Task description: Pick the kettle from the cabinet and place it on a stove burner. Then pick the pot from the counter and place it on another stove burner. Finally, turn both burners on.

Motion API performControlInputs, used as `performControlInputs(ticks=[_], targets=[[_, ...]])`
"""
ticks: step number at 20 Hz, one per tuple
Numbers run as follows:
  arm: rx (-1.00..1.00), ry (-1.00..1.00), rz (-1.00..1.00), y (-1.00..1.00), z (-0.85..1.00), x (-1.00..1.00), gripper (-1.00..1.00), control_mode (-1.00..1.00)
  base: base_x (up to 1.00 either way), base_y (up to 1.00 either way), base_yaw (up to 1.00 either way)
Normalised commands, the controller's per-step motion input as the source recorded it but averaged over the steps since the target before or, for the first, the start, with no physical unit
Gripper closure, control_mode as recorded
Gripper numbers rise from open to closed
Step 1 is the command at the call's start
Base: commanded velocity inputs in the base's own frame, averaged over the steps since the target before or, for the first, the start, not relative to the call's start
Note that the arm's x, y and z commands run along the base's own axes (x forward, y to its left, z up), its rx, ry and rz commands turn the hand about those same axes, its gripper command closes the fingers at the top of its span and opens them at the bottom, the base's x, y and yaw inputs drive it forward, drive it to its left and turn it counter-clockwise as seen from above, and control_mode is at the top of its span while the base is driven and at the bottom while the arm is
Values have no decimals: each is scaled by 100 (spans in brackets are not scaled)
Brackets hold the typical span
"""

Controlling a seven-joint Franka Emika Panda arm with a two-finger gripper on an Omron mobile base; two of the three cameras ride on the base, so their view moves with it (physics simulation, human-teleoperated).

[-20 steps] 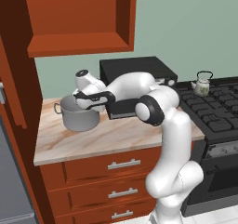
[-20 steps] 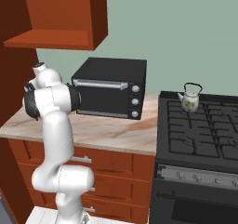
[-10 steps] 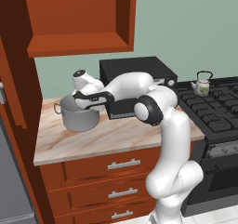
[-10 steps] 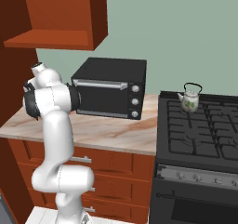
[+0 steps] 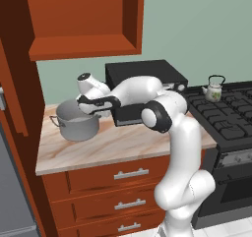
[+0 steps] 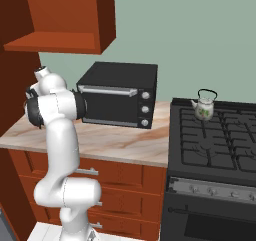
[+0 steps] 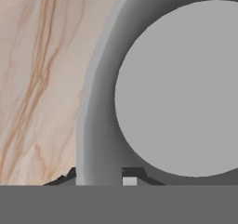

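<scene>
The grey metal pot stands on the marbled counter at the left. My gripper reaches down onto its right rim. In the hand view the pot is seen from above, and my gripper has one fingertip outside the wall and the other inside, shut on the rim. The small white kettle sits upright on a back stove burner; the right base view has this kettle on the grates. Above the pot, the cabinet stands open.
A black toaster oven stands on the counter between the pot and the range, just behind my arm. The open cabinet door hangs at the far left. Drawers run below the counter.
The jaws have closed from wide open onto the pot's rim. The arm and the kettle have stayed in place, and the pot has shifted a little to the left.
</scene>
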Motion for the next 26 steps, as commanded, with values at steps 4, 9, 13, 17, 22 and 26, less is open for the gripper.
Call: performControlInputs(ticks=[4,9,13,17,22,26], targets=[[0,1,0,0,0,0,100,-100,0,0,0],[0,0,-1,-4,0,-1,100,-100,0,0,0],[1,0,-2,-9,1,-2,100,-100,0,0,0],[0,0,-2,-12,2,-8,100,-100,0,0,0],[1,0,-2,-14,7,-19,100,-100,0,0,0],[3,-1,0,-11,16,-28,100,-100,0,0,0]])
